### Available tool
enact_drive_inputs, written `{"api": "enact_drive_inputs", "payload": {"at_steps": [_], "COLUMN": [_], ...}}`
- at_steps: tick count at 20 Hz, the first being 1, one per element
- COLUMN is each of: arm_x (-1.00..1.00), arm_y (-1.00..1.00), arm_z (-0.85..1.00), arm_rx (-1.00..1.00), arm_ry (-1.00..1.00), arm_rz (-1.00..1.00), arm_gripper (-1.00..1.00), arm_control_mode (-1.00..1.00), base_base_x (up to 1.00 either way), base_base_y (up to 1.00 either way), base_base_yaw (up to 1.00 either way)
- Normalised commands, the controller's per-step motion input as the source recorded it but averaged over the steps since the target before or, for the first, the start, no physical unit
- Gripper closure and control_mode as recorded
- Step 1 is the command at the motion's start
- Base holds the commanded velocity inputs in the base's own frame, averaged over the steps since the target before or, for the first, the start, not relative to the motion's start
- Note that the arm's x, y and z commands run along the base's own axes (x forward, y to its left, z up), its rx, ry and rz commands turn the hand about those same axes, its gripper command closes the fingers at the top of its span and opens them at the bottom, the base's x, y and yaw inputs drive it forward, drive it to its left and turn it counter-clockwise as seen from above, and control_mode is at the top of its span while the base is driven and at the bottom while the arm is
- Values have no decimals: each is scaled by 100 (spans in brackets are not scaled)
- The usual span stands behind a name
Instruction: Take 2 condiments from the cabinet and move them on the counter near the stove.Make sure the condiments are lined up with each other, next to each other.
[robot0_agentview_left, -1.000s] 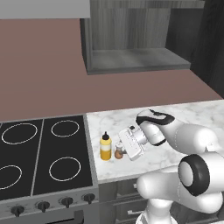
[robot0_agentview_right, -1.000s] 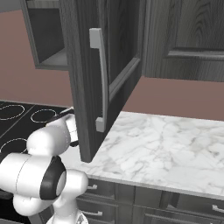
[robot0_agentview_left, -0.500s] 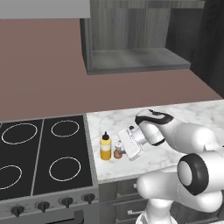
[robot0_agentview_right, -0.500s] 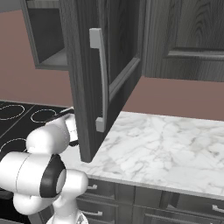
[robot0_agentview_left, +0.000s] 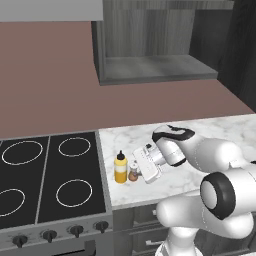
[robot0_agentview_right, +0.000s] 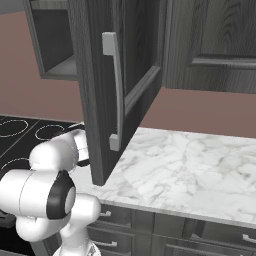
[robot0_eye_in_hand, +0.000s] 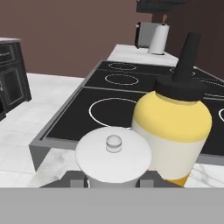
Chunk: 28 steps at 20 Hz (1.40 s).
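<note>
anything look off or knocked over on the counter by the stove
Nothing stands out. The yellow squeeze bottle with a dark nozzle and the small brown shaker with a white top stand upright side by side on the white marble counter, beside the black glass cooktop.

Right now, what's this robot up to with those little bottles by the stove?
The arm has its gripper low at the shaker, which stands right beside the yellow bottle on the counter, next to the stove. Both condiments are out of the open cabinet, whose shelf looks bare. I cannot tell whether the shaker is gripped or already let go.
</note>
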Motion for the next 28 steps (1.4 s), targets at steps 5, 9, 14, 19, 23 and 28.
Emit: {"api": "enact_drive_inputs", "payload": {"at_steps": [5, 9, 14, 19, 23, 28], "arm_x": [7, 11, 11, 7, 6, 4], "arm_y": [2, 0, 0, 1, 1, 0], "arm_z": [-5, -4, -6, -6, -9, -7], "arm_rx": [0, 0, 0, 0, 0, 0], "arm_ry": [-1, -1, -2, -2, -2, -1], "arm_rz": [0, 0, 0, 0, 0, 0], "arm_gripper": [100, 100, 100, 100, 100, 100], "arm_control_mode": [-100, -100, -100, -100, -100, -100], "base_base_x": [0, 0, 0, 0, 0, 0], "base_base_y": [0, 0, 0, 0, 0, 0], "base_base_yaw": [0, 0, 0, 0, 0, 0]}}
